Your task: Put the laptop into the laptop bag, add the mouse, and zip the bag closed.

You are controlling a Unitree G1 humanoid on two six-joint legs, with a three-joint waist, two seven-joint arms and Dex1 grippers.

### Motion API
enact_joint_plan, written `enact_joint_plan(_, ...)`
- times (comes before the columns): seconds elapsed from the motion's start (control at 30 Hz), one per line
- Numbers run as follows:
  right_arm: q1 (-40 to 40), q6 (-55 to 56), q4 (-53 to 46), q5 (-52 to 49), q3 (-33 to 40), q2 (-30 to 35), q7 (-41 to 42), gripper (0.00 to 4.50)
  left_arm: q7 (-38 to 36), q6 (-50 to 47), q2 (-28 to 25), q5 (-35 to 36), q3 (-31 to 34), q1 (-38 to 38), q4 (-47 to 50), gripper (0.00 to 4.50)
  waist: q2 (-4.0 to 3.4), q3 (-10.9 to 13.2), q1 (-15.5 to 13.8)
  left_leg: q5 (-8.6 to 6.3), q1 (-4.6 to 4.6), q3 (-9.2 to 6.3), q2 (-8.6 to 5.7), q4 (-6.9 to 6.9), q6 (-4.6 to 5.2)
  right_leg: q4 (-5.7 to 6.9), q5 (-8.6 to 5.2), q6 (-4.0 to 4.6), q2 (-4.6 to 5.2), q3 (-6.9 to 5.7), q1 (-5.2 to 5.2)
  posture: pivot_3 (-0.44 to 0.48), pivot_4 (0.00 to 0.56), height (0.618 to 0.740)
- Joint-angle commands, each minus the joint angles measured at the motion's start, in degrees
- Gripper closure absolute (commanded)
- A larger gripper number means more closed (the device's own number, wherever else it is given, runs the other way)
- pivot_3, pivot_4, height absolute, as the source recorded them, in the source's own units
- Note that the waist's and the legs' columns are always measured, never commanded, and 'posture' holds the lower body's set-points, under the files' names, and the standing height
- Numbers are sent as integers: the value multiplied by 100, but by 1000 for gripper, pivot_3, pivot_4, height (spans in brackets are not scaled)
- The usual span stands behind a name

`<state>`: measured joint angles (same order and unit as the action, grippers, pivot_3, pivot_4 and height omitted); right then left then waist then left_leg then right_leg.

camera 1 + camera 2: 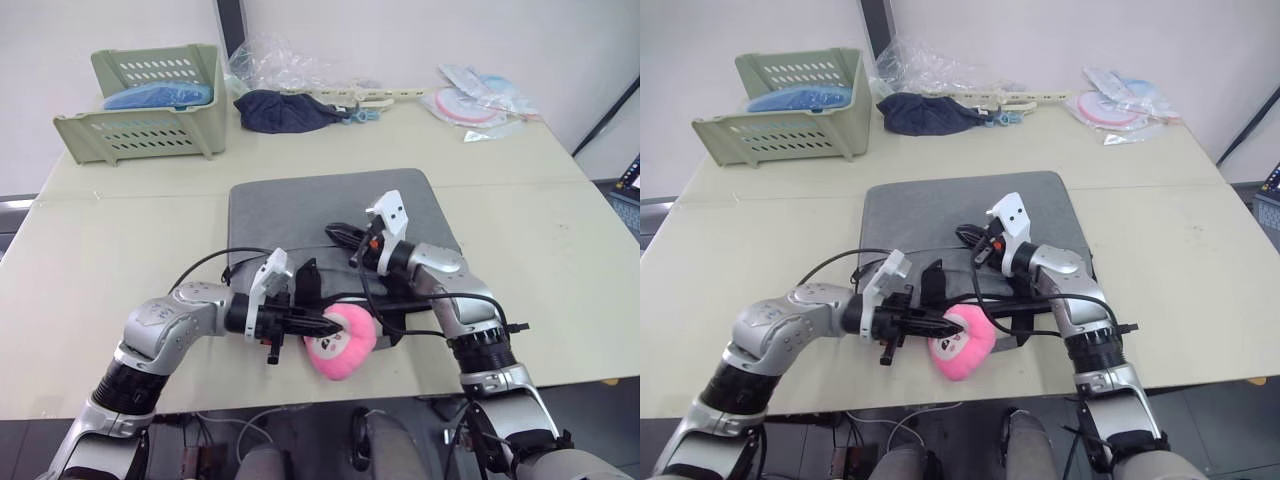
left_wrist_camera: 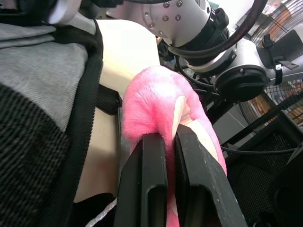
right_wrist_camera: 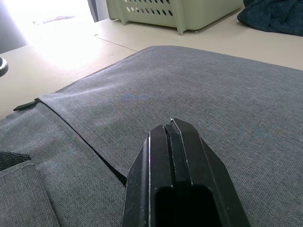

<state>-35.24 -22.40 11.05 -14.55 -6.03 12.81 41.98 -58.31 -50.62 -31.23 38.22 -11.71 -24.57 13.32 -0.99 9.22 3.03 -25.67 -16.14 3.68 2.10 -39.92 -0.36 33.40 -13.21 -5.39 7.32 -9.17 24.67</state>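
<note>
At the counter's near edge your left gripper has its fingers clamped on the pink plush mouse, so put it in the bag, while your right gripper, fingers closed empty, rests on the laptop bag mid-counter.

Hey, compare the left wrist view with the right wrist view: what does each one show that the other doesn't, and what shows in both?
Left wrist alone: the left gripper, jaws shut on the pink plush mouse, with the right arm's silver joints behind and the bag's black edging beside it.

Right wrist alone: the right gripper, jaws shut and holding nothing, over the bag's top; the green basket and navy cloth at the far end of the table.

Both: the grey laptop bag lying on the cream table.
</note>
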Motion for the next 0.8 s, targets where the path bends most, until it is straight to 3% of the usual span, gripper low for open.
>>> enact_joint_plan(0.03,337,-353,435,212,-291,-16,-78,4500,-159,183,250,48,-282,-166,345,4455,0,0,-3,0,0,0,0,0,0,0,0,0,0,0,0,0,150,740)
enact_joint_plan(0.8,428,-404,315,203,-319,-18,-100,4500,-167,528,1028,-396,-673,-714,-201,4455,2,-1,-53,2,0,6,-3,-3,3,-1,1,-1,1,-2,-5,0,150,740)
